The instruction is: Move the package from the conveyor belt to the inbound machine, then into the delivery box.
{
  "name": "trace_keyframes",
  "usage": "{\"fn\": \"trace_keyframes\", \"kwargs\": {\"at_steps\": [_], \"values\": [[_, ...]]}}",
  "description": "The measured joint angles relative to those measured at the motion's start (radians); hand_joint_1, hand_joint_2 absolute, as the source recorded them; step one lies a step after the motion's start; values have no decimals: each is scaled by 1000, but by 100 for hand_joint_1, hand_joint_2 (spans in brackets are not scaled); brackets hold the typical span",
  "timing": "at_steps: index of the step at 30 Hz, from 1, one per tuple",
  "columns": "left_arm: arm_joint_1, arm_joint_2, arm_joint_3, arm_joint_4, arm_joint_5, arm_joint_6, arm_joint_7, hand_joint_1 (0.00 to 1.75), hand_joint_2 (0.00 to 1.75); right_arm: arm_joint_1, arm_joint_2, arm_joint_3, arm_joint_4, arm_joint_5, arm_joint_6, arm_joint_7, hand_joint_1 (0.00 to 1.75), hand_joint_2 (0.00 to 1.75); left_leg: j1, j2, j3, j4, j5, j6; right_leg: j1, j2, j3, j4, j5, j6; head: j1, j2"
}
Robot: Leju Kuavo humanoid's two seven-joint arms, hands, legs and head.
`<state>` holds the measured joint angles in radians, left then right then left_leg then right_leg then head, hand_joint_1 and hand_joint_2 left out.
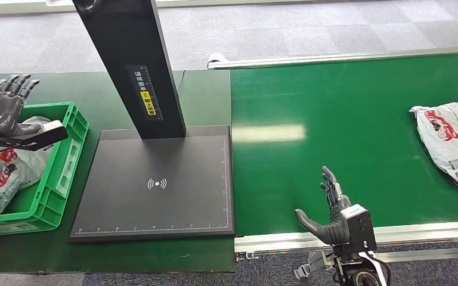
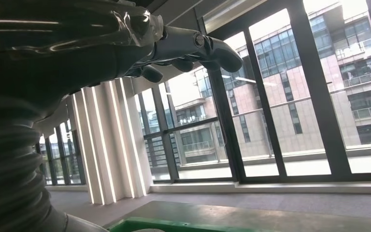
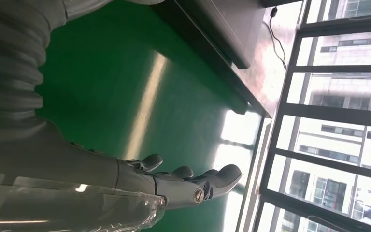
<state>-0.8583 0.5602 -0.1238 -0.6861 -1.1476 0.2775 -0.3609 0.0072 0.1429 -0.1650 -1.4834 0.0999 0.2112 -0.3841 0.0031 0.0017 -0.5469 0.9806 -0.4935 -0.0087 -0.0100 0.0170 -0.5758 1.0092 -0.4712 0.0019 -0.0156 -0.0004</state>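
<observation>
one right hand point(image 1: 332, 214) hovers at the near edge of the smooth green conveyor belt point(image 1: 346, 143), fingers spread, holding nothing. well off to its right lies the crinkled white plastic package point(image 1: 450, 143). leftward, the flat black inbound machine point(image 1: 155, 185); beyond, the left hand point(image 1: 3, 107), open and empty, above the green delivery box point(image 1: 59, 173).

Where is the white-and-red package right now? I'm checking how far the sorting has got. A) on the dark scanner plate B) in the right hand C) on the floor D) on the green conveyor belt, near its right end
D: the package lies flat on the conveyor belt, apart from the open right hand; the scanner plate is bare.
</observation>
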Motion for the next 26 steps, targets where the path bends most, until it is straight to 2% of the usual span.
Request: {"fn": "trace_keyframes", "kwargs": {"at_steps": [4,6,8,10,13,16,18,22,26], "values": [[30,-20,-7,-47,67,-1,-48,0,175,-5,8,-13,0,14,11,9,0,175,0,0,0,0,0,0,0,0,0,0,0,0,0,0],[88,-42,-9,-131,168,-27,-80,0,175,-5,8,-12,6,18,16,6,0,175,-1,0,0,0,0,0,-1,0,0,0,0,0,0,0],[181,-82,-13,-278,335,-84,-110,0,175,-5,7,-5,22,23,17,-7,0,175,-2,0,1,0,-1,0,-2,0,1,0,0,0,0,0],[301,-145,-27,-443,514,-171,-125,0,175,-8,7,11,43,27,10,-20,0,175,-4,1,2,0,-2,1,-4,0,1,-1,-1,1,0,0],[497,-276,-91,-628,671,-281,-135,0,175,-25,8,40,71,31,-13,-13,0,175,-7,4,3,0,-5,5,-7,2,2,-1,-2,3,-2,0],[666,-401,-183,-691,755,-272,-152,0,175,-39,10,64,89,38,-30,8,0,175,-8,4,3,0,-6,6,-8,3,2,-2,-2,4,-2,0],[755,-469,-211,-705,854,-292,-158,0,175,-41,12,77,101,41,-35,15,0,175,-8,3,2,0,-7,7,-8,2,2,-2,-3,5,-2,0],[876,-568,-237,-716,987,-366,-151,0,175,-59,19,95,136,45,-37,20,0,175,-7,2,2,0,-7,7,-8,1,2,-2,-3,5,-2,0],[912,-622,-249,-710,1025,-382,-147,0,175,-84,33,96,167,52,-35,26,0,175,-6,1,3,0,-6,7,-7,1,3,-2,-3,5,-2,0]]}}
